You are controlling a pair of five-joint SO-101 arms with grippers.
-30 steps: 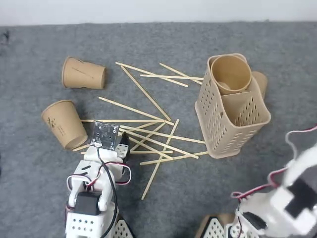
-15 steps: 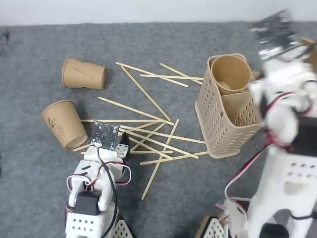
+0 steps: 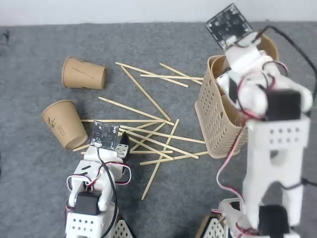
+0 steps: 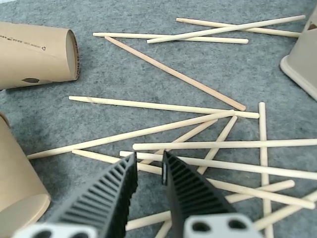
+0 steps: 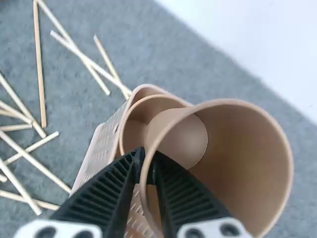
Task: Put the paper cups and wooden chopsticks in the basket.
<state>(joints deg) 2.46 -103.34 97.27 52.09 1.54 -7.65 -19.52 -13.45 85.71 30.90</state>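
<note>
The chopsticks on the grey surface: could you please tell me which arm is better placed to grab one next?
Left. Its gripper hangs open and empty just above the chopsticks, while the right gripper is shut on a paper cup by its rim, over the basket.

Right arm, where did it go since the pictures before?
The right arm swung in from the right to over the basket. The right gripper now pinches the rim of a paper cup above the basket. The left arm, the two cups lying on their sides, the chopsticks and the basket stayed put.
</note>
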